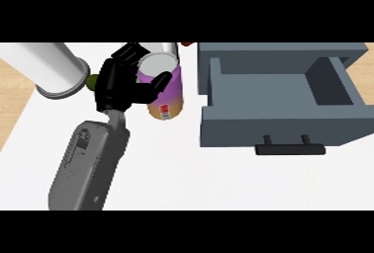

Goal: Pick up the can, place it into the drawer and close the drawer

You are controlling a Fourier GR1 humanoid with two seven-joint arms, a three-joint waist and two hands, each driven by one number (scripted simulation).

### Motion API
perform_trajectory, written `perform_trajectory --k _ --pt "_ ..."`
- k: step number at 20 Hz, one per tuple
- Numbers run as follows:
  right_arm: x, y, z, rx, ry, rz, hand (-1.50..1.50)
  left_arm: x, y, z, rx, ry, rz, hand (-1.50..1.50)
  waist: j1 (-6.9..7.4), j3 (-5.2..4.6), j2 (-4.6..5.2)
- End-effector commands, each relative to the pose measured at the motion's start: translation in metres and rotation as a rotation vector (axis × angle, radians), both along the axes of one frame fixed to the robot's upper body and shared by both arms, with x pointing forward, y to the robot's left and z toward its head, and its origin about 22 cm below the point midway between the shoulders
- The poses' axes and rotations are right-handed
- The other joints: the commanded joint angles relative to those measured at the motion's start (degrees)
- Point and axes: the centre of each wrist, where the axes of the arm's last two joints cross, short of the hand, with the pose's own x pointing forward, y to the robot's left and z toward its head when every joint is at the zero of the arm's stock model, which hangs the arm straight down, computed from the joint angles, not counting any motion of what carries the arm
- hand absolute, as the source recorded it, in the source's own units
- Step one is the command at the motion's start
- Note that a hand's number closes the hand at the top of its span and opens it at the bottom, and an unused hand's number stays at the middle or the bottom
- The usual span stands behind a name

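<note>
Nearest you, the white bench lies bare in front of the drawer, which stands pulled open with its black handle facing you. Your left hand comes in from the lower left, fingers and thumb curled round the can, just left of the drawer's wall. Farther left stands a white cylinder.

Purple-and-tan can, grey drawer
</note>
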Motion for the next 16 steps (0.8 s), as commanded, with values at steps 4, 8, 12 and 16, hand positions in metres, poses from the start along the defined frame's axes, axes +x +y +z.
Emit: perform_trajectory --k 4,8,12,16 --pt "0.007 -0.001 -0.007 -0.001 -0.002 0.005 -1.50 0.013 -0.047 0.058 0.023 -0.002 -0.014 1.50 -0.41 0.01 0.17" --pt "0.010 0.006 0.001 0.009 -0.008 0.001 -1.50 0.020 -0.068 0.072 0.032 -0.021 -0.025 1.50 -0.70 -0.01 0.23" --pt "0.015 0.008 -0.001 0.000 -0.002 0.020 -1.50 0.030 -0.080 0.078 0.028 -0.001 0.000 1.50 -0.62 -0.01 0.23" --pt "0.019 -0.006 -0.013 0.006 -0.011 0.023 -1.50 0.046 -0.093 0.081 0.052 -0.015 -0.020 1.50 -1.00 0.00 0.43"
